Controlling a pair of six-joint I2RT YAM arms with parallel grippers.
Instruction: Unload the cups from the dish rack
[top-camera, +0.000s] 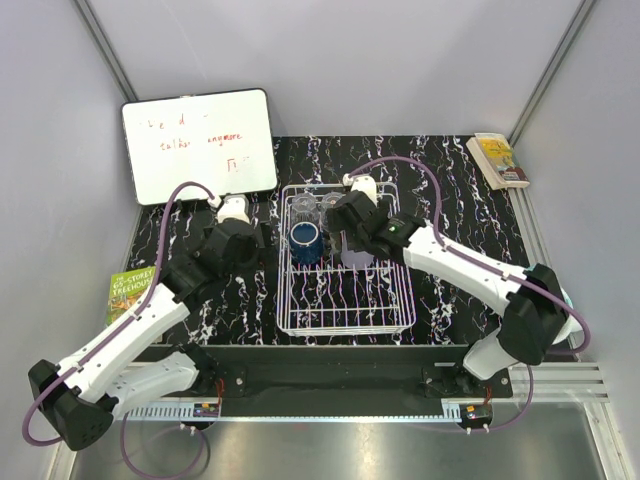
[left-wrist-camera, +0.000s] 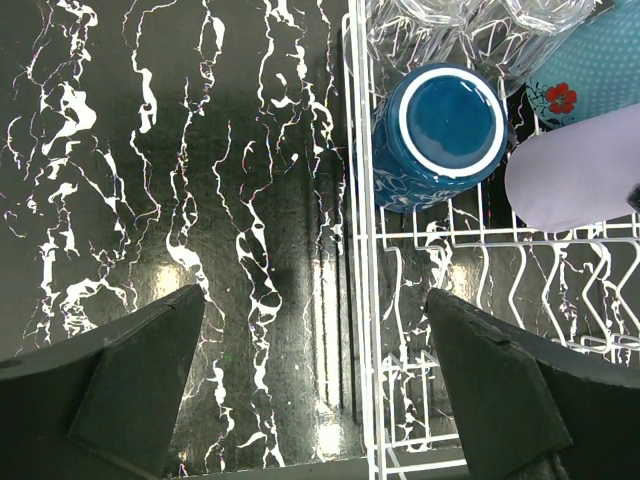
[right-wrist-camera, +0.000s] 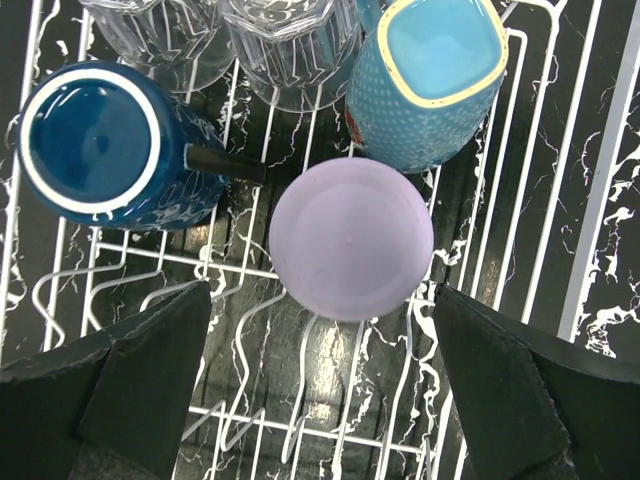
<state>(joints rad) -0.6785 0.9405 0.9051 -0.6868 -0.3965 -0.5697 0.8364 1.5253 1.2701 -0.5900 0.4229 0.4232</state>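
Note:
The white wire dish rack (top-camera: 345, 329) stands mid-table. In it, upside down, are a dark blue mug (right-wrist-camera: 95, 140), a lavender tumbler (right-wrist-camera: 350, 235), a teal mug (right-wrist-camera: 430, 75) and two clear faceted glasses (right-wrist-camera: 160, 30) (right-wrist-camera: 290, 45). My right gripper (right-wrist-camera: 320, 390) is open and empty over the rack, with the tumbler just ahead between the fingers. In the top view it (top-camera: 358, 228) hides the teal mug. My left gripper (left-wrist-camera: 315, 400) is open and empty, above the table just left of the rack. The dark blue mug (left-wrist-camera: 445, 125) is ahead to the right.
A whiteboard (top-camera: 198, 145) leans at the back left. A book (top-camera: 497, 160) lies at the back right and a green book (top-camera: 128, 292) at the left edge. The black marbled table (top-camera: 460, 200) has grey walls around it.

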